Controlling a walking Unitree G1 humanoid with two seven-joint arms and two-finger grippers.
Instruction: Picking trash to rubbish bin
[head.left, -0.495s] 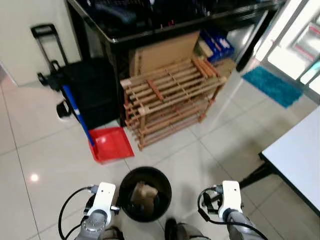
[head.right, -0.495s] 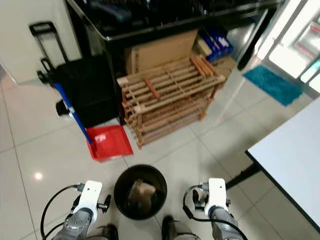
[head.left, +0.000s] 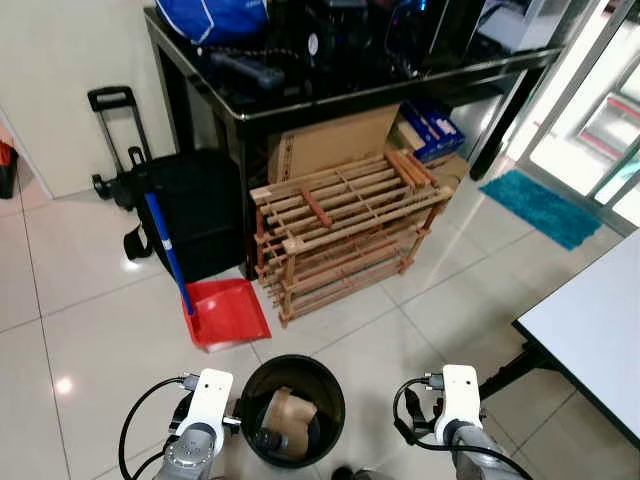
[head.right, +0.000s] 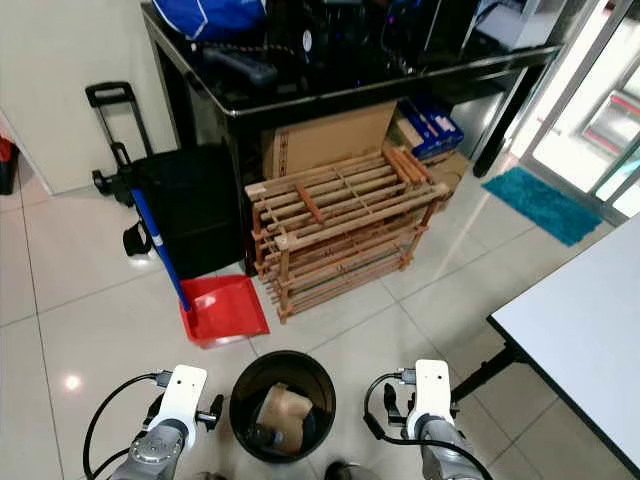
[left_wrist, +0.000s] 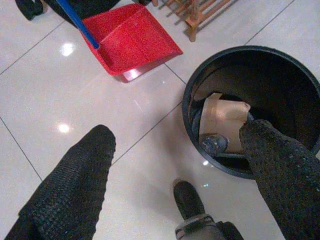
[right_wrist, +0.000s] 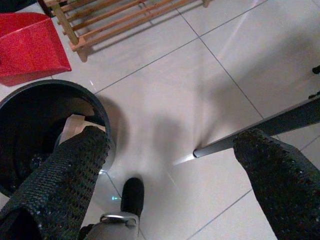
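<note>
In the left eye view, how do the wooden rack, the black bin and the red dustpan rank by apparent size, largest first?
1. Wooden rack.
2. Black bin, though nearer the camera.
3. Red dustpan.

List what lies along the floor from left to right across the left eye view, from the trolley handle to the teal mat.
Trolley handle → blue-handled red dustpan → wooden rack → teal mat.
</note>
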